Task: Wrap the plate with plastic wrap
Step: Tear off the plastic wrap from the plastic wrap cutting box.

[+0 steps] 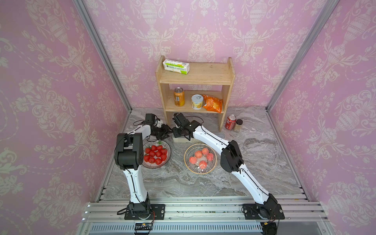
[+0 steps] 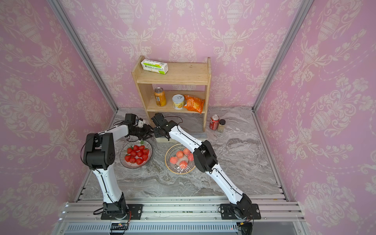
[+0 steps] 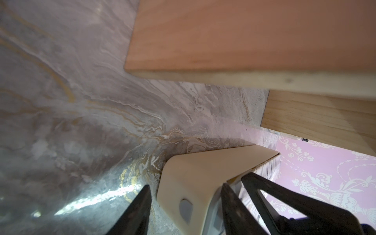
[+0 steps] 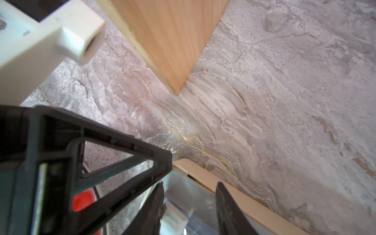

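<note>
The left hand (image 3: 186,185) stands released, its fingers (image 3: 140,211) apart on either side of the left end of the plastic wrap box (image 3: 195,175). A sliver of desk (image 3: 81,122) shows between one finger and the box. The right hand (image 4: 190,184) sits just beside it at the same end, its fingers spread over the greyish lid (image 4: 183,199); I cannot tell whether it presses on the lid or the box. In a top view the box lies flat on the desk, in front of the foot of the wooden shelf (image 1: 195,75) and behind two plates. The plate of strawberries (image 1: 156,166) sits partly under the left arm. The plate of peaches (image 1: 200,172) beside it carries glossy film (image 1: 203,166).
</note>
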